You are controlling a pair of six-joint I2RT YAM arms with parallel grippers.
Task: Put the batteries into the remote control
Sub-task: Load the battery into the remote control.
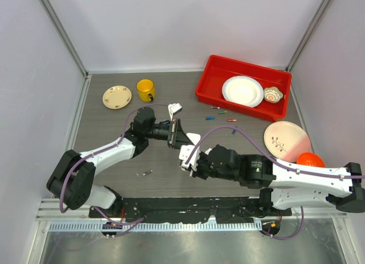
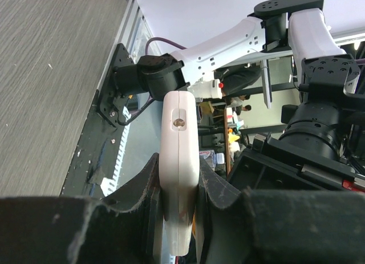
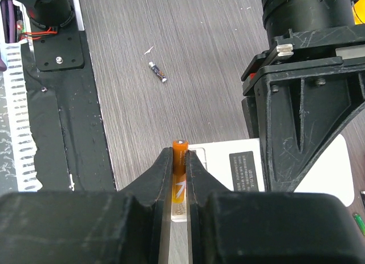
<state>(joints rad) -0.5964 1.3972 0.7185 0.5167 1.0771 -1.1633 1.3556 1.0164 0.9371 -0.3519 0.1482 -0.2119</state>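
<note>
Woodgrain table [image 1: 114,155], left pincer [image 2: 179,181] clamped on flat white remote control [image 2: 178,133], right pincer [image 3: 179,162] gripping orange battery [image 3: 180,153]

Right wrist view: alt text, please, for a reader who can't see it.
The right pincer grips an orange battery at the edge of the remote control, whose white labelled back faces up. The left pincer holds the remote; a few small batteries lie loose on the grey table.

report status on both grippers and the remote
Left gripper shut on the remote control. Right gripper shut on an orange battery, poised at the remote's white back. Remote visible between them.
</note>
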